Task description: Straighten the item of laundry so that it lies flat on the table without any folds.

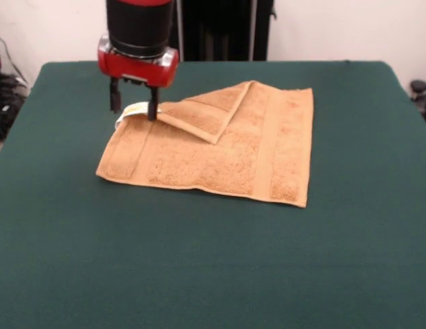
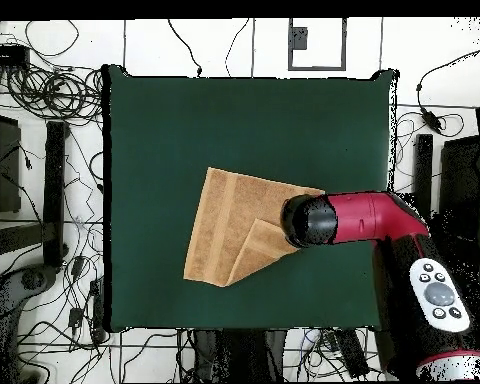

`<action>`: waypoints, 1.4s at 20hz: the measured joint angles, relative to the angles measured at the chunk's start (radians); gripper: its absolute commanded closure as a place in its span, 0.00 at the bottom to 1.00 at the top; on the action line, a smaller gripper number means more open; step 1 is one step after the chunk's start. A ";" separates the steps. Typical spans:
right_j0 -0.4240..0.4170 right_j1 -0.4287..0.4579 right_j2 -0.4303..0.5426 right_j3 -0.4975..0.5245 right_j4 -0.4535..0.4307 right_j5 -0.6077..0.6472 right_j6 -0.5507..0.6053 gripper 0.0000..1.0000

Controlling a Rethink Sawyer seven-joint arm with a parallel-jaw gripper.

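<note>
The orange-tan towel (image 1: 219, 164) lies on the dark green table (image 1: 213, 274), left of centre in the front view. Its far left part is folded over into a triangular flap (image 1: 206, 113) whose tip points toward the towel's middle. My gripper (image 1: 134, 111) stands upright at the towel's far left corner. Its two black fingers (image 1: 152, 106) are apart, hovering above the towel's left end with the white tag (image 1: 134, 109). In the overhead view the towel (image 2: 229, 225) shows with the flap (image 2: 259, 245), and the arm's wrist (image 2: 306, 220) hides the gripper.
The table (image 2: 164, 130) reaches well beyond the towel on all sides. Cables and stands lie on the floor around it. A black stand (image 1: 223, 31) rises behind the table's far edge.
</note>
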 measured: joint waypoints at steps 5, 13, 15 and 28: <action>0.054 -0.013 -0.013 0.000 0.014 -0.012 0.000 0.00; 0.150 0.012 -0.068 0.002 0.028 -0.046 0.000 0.00; 0.169 0.027 -0.083 0.002 0.037 -0.055 0.000 0.00; 0.221 0.133 -0.177 0.006 0.064 -0.136 0.000 0.00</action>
